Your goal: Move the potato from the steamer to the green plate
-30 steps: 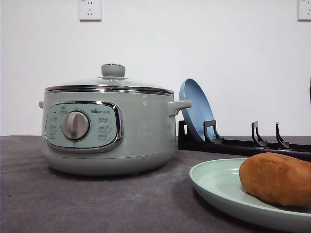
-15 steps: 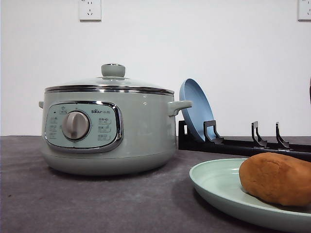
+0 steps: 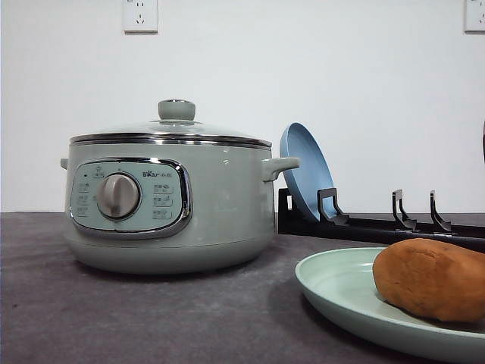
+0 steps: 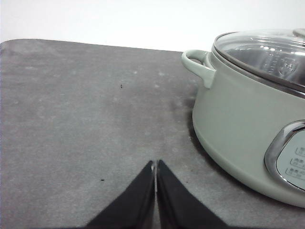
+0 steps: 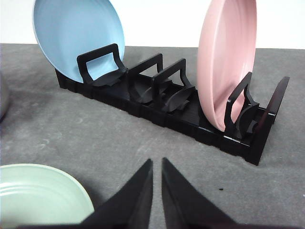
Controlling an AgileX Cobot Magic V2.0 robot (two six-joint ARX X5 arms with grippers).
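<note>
Nothing moved since earlier frames. Potato [image 3: 432,279] lies on green plate [image 3: 341,292] at 4 o'clock from lidded steamer [image 3: 170,197]. Left hand [image 4: 155,167] clenched empty over desk [image 4: 86,109]; right hand [image 5: 157,164] nearly closed, empty.

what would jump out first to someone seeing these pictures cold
The big pale green steamer with its glass lid on, standing left of centre on the grey table, draws the eye first. Next is the orange-brown potato already lying on the green plate at the front right. Behind it, a black rack holds a blue plate and a pink plate on edge.
</note>
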